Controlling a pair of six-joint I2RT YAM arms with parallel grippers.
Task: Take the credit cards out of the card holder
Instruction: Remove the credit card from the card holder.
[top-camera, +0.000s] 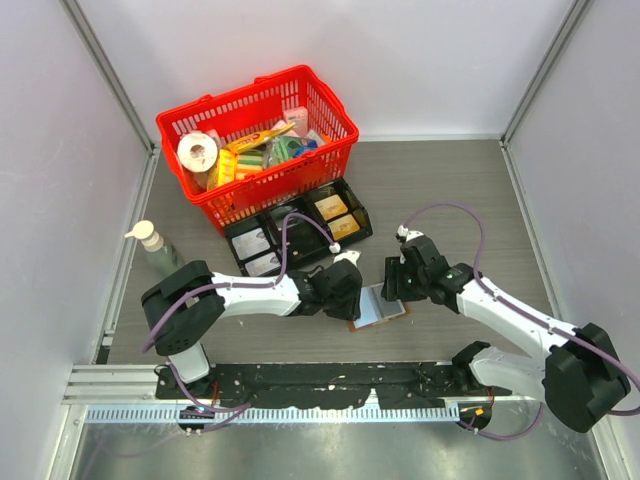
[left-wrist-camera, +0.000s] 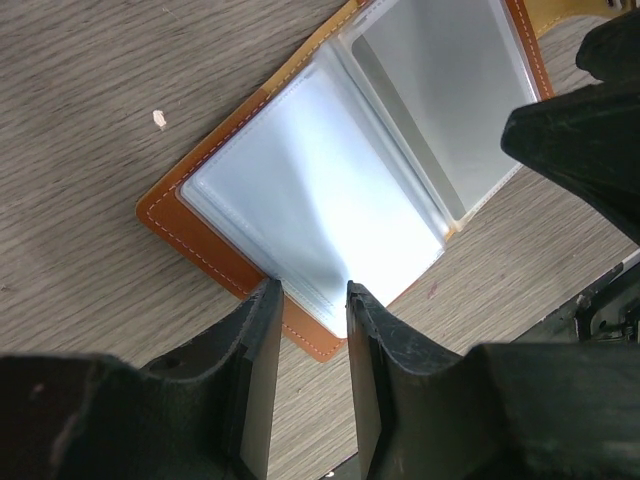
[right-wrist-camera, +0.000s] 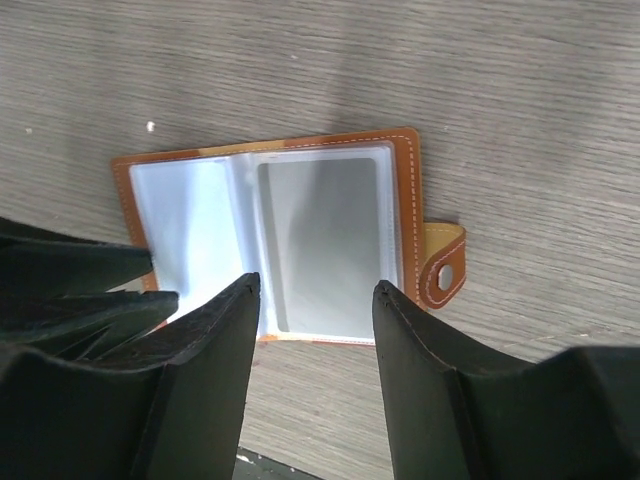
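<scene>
your card holder (top-camera: 378, 306) is lying flat and open on the desk (top-camera: 450, 190), just in front of the black tray (top-camera: 360, 215). left pincer (left-wrist-camera: 307, 297) is only partway open, tips down at the holder's left edge, not clamped on anything. right pincer (right-wrist-camera: 315, 290) is spread wide over the other half, holding nothing. looks like a grey credit card (right-wrist-camera: 320, 235) is tucked in that side.

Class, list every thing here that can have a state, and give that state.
card holder: open, flat on the table, strap unsnapped
left gripper: narrowly open, tips at the holder's edge
right gripper: open, above the strap-side half
basket: filled with goods
tray: some compartments filled
bottle: upright
</scene>
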